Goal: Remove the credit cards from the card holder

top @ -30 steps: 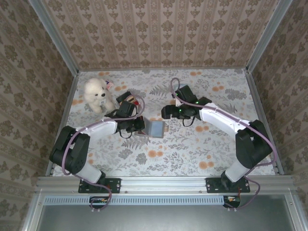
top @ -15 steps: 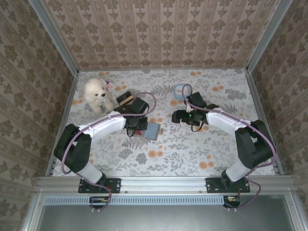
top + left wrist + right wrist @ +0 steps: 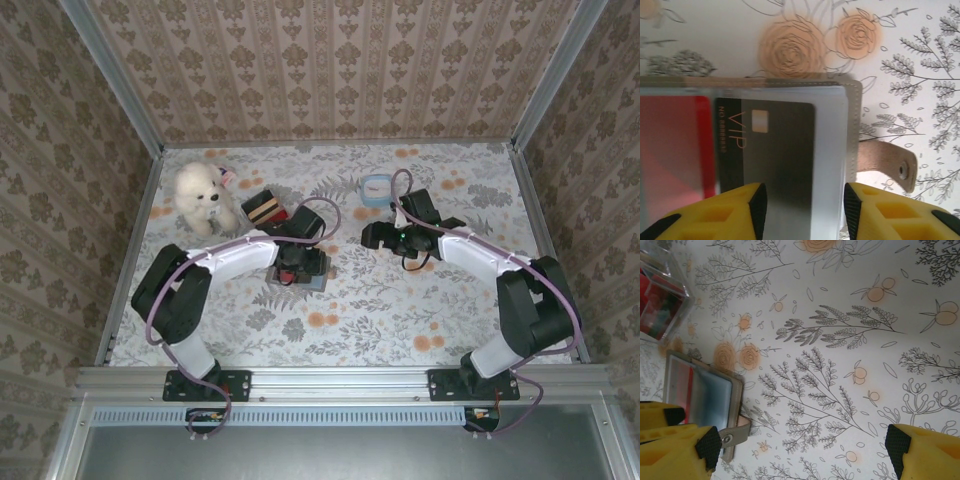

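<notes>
On your floral tablecloth (image 3: 400,310), between wallpapered walls (image 3: 330,70), the flat grey-brown bifold card holder (image 3: 854,125) lies open, showing 1 red plastic card (image 3: 670,140) and 1 black plastic card (image 3: 780,145). The left gripper (image 3: 804,200) is partly spread and the right gripper (image 3: 802,445) is wide, both empty.

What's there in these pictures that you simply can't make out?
Overhead view: the card holder lies mostly under the left arm.
Left wrist view: the red card runs off the edge; small print on the black card is blurred.
Right wrist view: the clear box is cropped, contents unclear.
</notes>
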Robot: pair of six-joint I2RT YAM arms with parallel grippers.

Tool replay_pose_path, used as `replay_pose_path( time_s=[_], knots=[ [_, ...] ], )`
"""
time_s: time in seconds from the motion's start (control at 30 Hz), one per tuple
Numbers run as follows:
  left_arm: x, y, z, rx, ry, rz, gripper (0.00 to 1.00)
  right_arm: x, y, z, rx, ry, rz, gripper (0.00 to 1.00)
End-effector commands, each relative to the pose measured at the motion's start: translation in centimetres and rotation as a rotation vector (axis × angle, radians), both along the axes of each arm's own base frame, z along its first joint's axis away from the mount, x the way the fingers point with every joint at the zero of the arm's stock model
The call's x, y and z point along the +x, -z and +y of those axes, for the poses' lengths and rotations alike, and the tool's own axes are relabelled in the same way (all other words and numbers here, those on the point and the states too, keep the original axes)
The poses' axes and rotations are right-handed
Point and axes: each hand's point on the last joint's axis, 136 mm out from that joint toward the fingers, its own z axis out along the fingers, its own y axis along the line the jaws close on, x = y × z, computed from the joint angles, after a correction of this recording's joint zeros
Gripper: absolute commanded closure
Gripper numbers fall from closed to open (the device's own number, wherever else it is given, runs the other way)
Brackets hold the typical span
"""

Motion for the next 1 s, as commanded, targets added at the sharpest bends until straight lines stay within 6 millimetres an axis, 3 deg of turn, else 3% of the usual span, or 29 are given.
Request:
replay_pose_path(
  time_s=[0.0,0.2,0.37,0.67,0.97],
  knots=[
    [0.2,-1.6,-2.4,-0.126,0.021,-0.003,0.48,-0.3,-0.6,0.2,0.037,-0.001,-0.01,0.11],
    [1.3,-4.4,-2.1,-0.205,-0.008,-0.069,0.33,-0.2,-0.6,1.0,0.077,-0.03,-0.025,0.11],
    [2.1,-5.2,0.7,-0.23,-0.083,-0.109,0.19,-0.5,-1.1,3.4,0.106,-0.102,-0.03,0.15],
    [4.1,-6.1,5.7,-0.274,-0.237,-0.182,0.05,-3.1,-2.0,10.2,0.075,-0.2,0.012,0.22],
    [3.3,-4.4,10.7,-0.278,-0.374,-0.187,0.0,-5.2,0.1,16.0,-0.024,-0.234,0.073,0.31]
  ],
)
